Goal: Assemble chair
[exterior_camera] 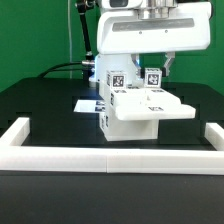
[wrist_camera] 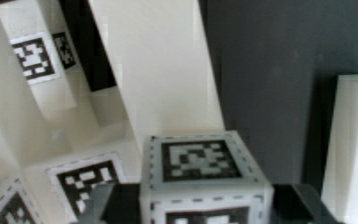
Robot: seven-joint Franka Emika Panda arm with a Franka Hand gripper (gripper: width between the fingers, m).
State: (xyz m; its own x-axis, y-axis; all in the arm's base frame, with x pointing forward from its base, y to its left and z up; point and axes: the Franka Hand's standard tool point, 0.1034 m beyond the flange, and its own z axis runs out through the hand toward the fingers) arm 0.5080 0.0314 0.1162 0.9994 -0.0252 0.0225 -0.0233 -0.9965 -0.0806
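The partly built white chair stands in the middle of the black table, with a flat seat and two upright tagged posts. My gripper hangs over the post on the exterior view's right and is shut on its top. In the wrist view this post end is a white block with marker tags, and a dark finger presses each side of it. Beyond it lie a long white chair part and another tagged part.
The marker board lies flat behind the chair on the exterior view's left. A low white wall runs along the table's front and sides; a piece of it shows in the wrist view. A green backdrop stands behind.
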